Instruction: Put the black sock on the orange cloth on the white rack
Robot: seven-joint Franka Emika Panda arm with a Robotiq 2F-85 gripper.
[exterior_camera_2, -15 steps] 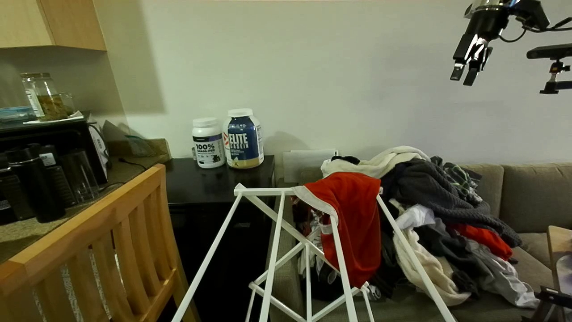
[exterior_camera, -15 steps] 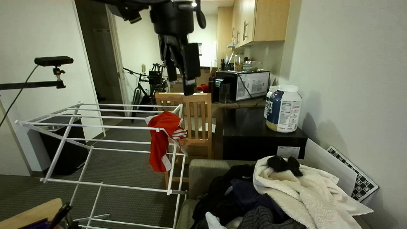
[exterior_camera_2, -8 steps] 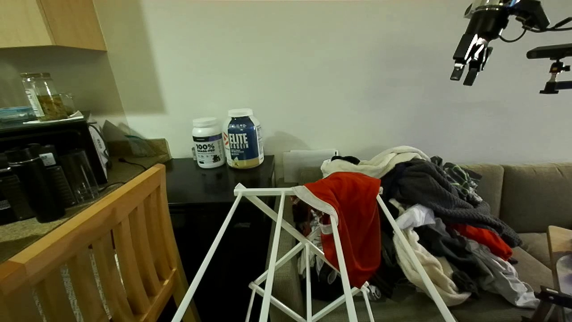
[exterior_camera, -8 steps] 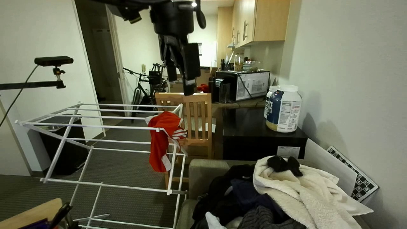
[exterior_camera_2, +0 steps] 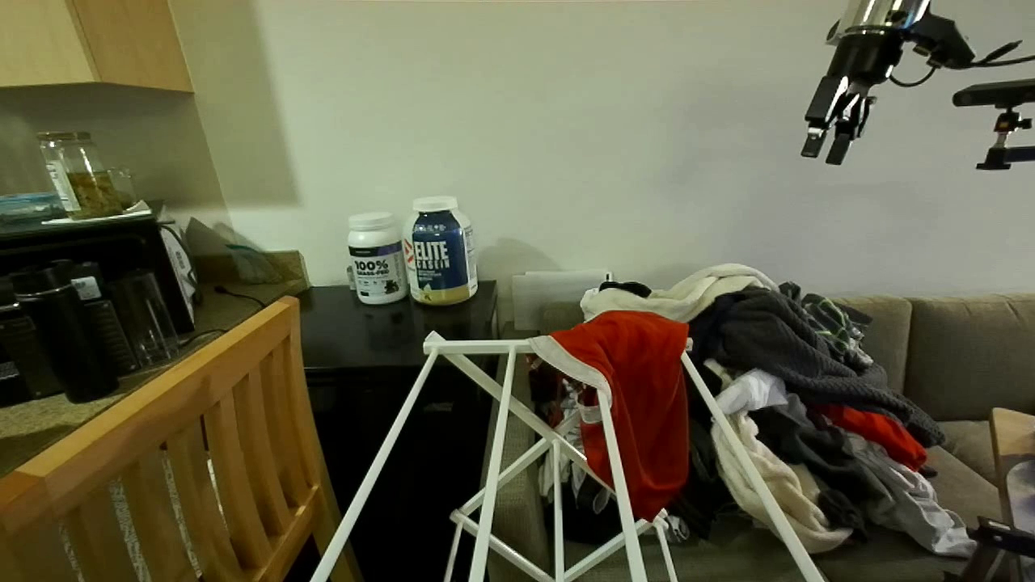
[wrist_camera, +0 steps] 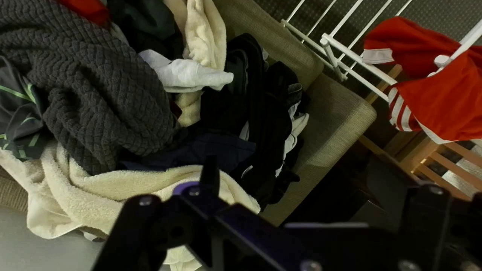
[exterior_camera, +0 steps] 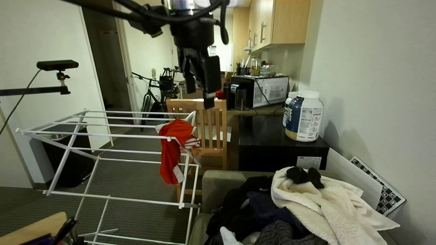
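Observation:
The black sock [exterior_camera: 305, 176] lies crumpled on top of the cream towel; a dark bit of it [exterior_camera_2: 625, 288] shows in an exterior view. I cannot see it in the wrist view. The orange cloth [exterior_camera: 170, 154] hangs over the end of the white rack [exterior_camera: 69, 148] by the sofa. Cloth [exterior_camera_2: 647, 396] and rack [exterior_camera_2: 477, 347] also show in an exterior view, and cloth [wrist_camera: 452, 98] and rack [wrist_camera: 356, 57] at upper right in the wrist view. My gripper [exterior_camera: 200, 96] is open and empty, pointing down, high above; both fingers [exterior_camera_2: 825, 152] stand apart.
The cream towel [exterior_camera: 316, 211] tops a heap of dark clothes [exterior_camera: 245, 204] on the sofa [exterior_camera: 221, 178]. A wooden chair [exterior_camera: 218, 136] stands close behind the rack. A black cabinet [exterior_camera: 272, 146] bears white and blue tubs [exterior_camera: 305, 117]. A camera on a stand [exterior_camera: 58, 65] is beside the rack.
My gripper has moved a little lower, to the right in an exterior view and to the left in an exterior view. It stays open. The sock, cloth and rack have not moved.

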